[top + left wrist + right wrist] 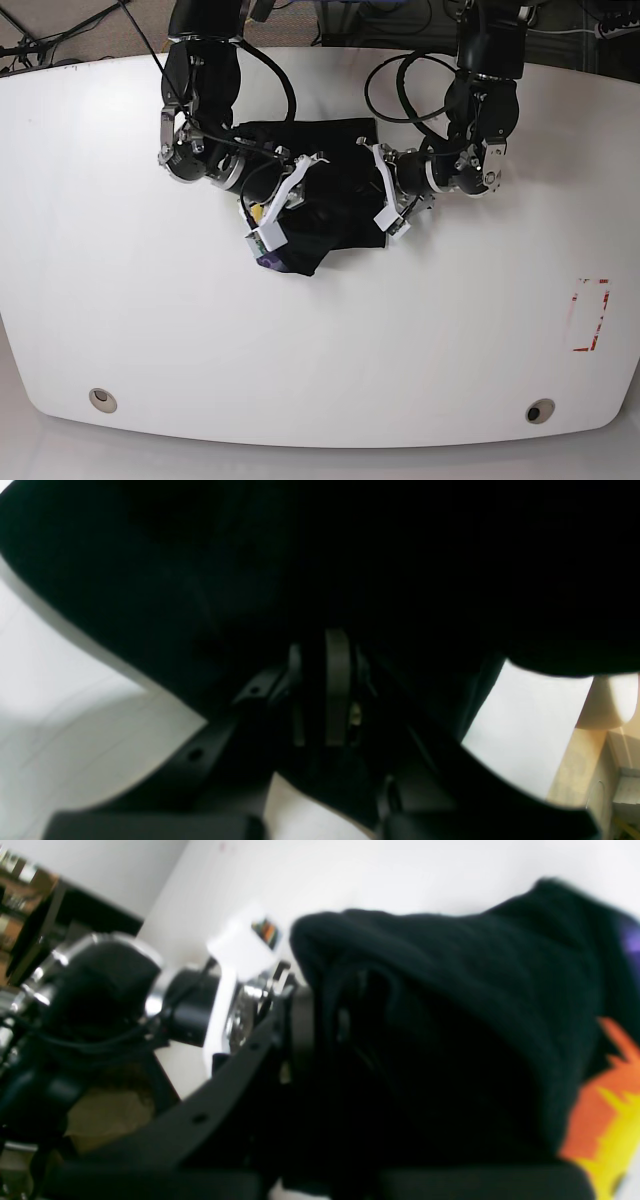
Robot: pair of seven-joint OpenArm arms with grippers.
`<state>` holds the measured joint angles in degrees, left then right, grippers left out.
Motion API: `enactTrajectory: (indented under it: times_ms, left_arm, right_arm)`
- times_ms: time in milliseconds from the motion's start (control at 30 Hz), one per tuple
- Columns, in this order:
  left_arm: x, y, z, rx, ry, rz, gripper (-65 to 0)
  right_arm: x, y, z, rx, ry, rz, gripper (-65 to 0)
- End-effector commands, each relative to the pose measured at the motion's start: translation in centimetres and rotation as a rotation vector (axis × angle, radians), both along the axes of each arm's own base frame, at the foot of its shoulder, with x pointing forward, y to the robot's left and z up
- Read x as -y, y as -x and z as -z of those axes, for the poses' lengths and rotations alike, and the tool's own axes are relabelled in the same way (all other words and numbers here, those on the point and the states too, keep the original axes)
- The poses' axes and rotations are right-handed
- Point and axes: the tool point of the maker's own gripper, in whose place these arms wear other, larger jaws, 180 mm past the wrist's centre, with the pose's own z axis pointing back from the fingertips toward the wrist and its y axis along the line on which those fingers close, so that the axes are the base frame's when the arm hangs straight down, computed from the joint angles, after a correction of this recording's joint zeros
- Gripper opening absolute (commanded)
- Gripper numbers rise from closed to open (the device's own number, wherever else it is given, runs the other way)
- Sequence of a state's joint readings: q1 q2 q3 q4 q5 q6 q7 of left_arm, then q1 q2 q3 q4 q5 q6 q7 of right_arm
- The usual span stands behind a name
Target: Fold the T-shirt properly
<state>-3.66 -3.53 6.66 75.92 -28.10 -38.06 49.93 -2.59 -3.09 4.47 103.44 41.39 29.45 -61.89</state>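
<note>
left end effector (327,690) clamped tight on black T-shirt (325,195), right end effector (320,1035) pinching it too (orange-yellow print peeking out), shirt bunched up between both arms, mid-back of white table (300,340)

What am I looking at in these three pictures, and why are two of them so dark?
You see a robot with two arms working at a white table. The wide picture comes from a camera above, looking down. The two dark pictures come from small cameras on the robot's wrists, so close to the cloth that black fills them.

Between the arms lies a bunched black T-shirt, which the robot is meant to fold. The left tool, on the right side of the overhead picture, is shut on its fabric, and so is the right tool. An orange and yellow print peeks out in one wrist picture. A red outline is marked near the table's edge.
</note>
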Motion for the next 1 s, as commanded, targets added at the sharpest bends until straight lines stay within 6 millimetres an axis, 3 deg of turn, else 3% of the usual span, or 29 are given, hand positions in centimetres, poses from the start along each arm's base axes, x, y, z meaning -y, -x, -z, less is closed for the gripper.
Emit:
enactTrajectory:
  times_ms: [0,133,267,400,600,800,967]
  left_arm:
    - [-1.2,0.5,1.0,-0.022,-0.087,0.02,-61.4]
    - [-1.3,0.2,0.6,-0.008,-0.085,0.018,-60.8]
    - [-1.3,0.2,0.6,-0.006,-0.085,0.018,-51.9]
    - [-2.1,-0.7,0.0,0.008,-0.072,-0.026,-43.9]
    - [-4.4,-3.8,-4.3,0.119,0.024,-0.185,-36.9]
    - [-6.9,-5.2,-8.5,0.2,0.167,-0.271,-36.3]
    - [-8.9,-4.8,-10.5,0.221,0.256,-0.286,-36.4]
  right_arm:
    - [-0.3,-0.4,-0.6,0.036,-0.01,-0.024,-50.4]
    - [0.2,-0.1,-0.1,0.056,0.034,-0.059,-30.6]
    - [0.5,0.4,-0.2,0.077,0.073,-0.095,-17.8]
    - [0.9,0.6,-1.5,0.133,0.102,-0.11,-17.0]
    - [2.3,1.1,-1.7,0.159,0.155,-0.12,-17.0]
    - [2.5,1.5,-1.2,0.144,0.166,-0.128,-17.0]
    - [2.2,2.0,-0.6,0.121,0.158,-0.13,-17.1]
